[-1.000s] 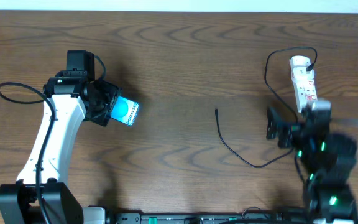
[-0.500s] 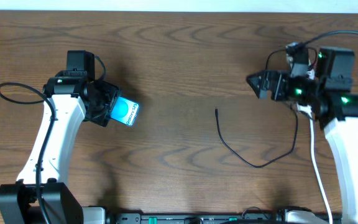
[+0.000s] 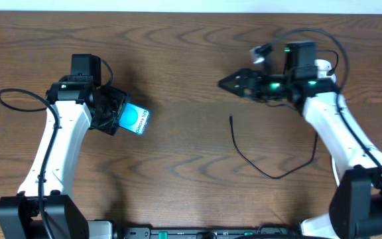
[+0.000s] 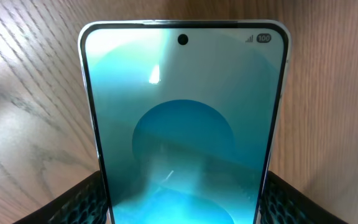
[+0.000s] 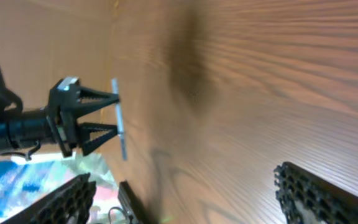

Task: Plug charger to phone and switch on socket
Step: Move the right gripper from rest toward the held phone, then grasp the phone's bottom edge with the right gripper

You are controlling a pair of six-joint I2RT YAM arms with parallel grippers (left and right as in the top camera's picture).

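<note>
My left gripper [image 3: 116, 114] is shut on the phone [image 3: 135, 120], held at the table's left with its turquoise screen up. The phone fills the left wrist view [image 4: 182, 118] between the fingers [image 4: 182, 208]. The charger is a thin black cable [image 3: 254, 167] lying on the wood, its plug tip [image 3: 231, 119] at mid-table. My right gripper [image 3: 234, 83] is open and empty, pointing left, above and behind the plug tip. In the right wrist view its fingers [image 5: 191, 199] are wide apart over bare wood. The socket [image 3: 322, 66] is mostly hidden behind my right arm.
The right wrist view shows the left gripper far off, holding the phone edge-on [image 5: 118, 118]. A black cable loop [image 3: 12, 99] lies left of the left arm. The right arm's own cable arcs over it near the back [image 3: 310, 31].
My right arm has swung from the near right edge to the back and then leftwards, and is still moving. The left arm and phone have not moved.
</note>
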